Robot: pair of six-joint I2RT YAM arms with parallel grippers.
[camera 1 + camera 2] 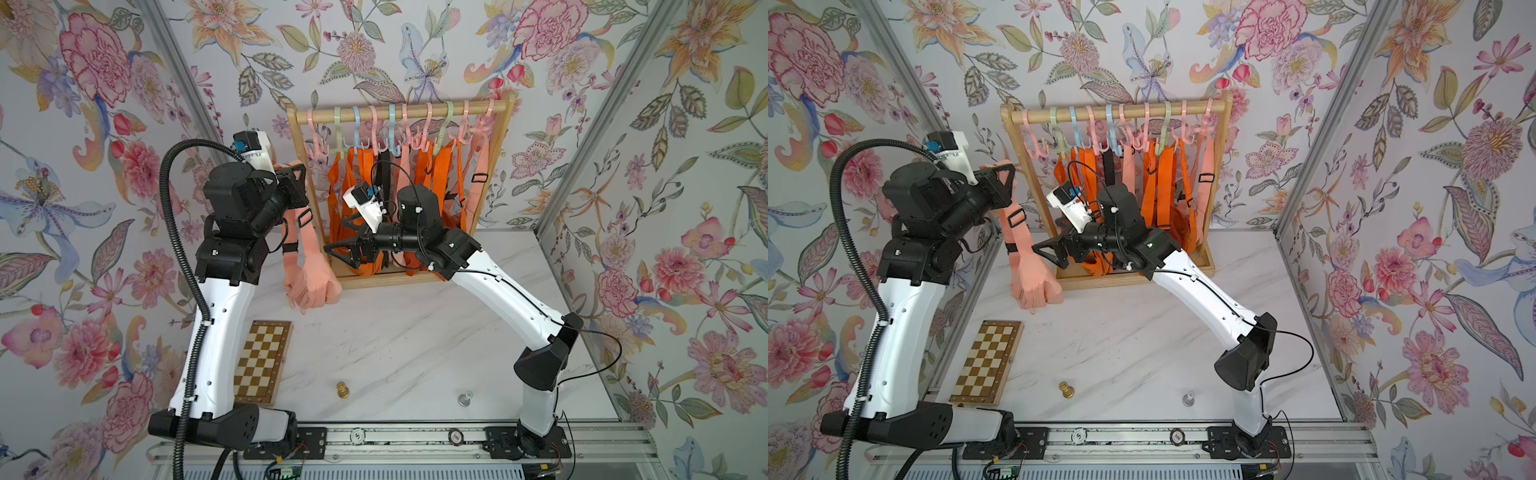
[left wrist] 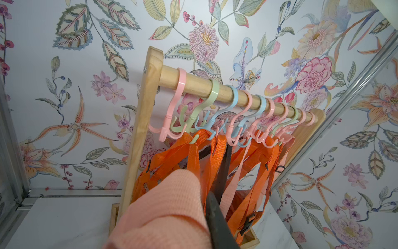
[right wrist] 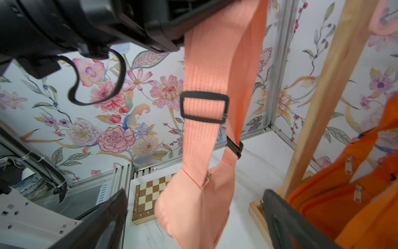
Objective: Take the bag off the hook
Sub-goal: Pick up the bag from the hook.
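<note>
The lift-off step looks done. The peach bag (image 1: pixel 312 286) is clear of the rack (image 1: pixel 415 111) and hangs by its strap from the left claw (image 1: pixel 293 172), which is closed on the strap high up, just left of the rack's left post. The bag's body dangles low beside the left end of the rack's base. Whether it touches the bench (image 1: pixel 415 345) cannot be told. In the left wrist view the leftmost pink hook (image 2: pixel 172 112) carries nothing.

The right claw (image 1: pixel 338 237) is spread wide and grips nothing. It sits low in front of the rack and points left toward the hanging bag.

By my judgement, what remains is to carry the bag away from the rack, toward the near, open part of the bench, and lower it there. The left arm would need to swing near and down without dragging the strap back against the post.

Obstacles:
- The rack's left post is just beside the strap.
- The orange bags (image 1: pixel 357 174) on the other hooks hang behind the right arm.
- The chessboard (image 1: pixel 262 361) lies near-left, under the likely path.
- 1 gold chess piece (image 1: pixel 342 390) and 1 silver piece (image 1: pixel 465 398) stand at the near edge.
- The open right claw is close to the bag and could snag it.
</note>
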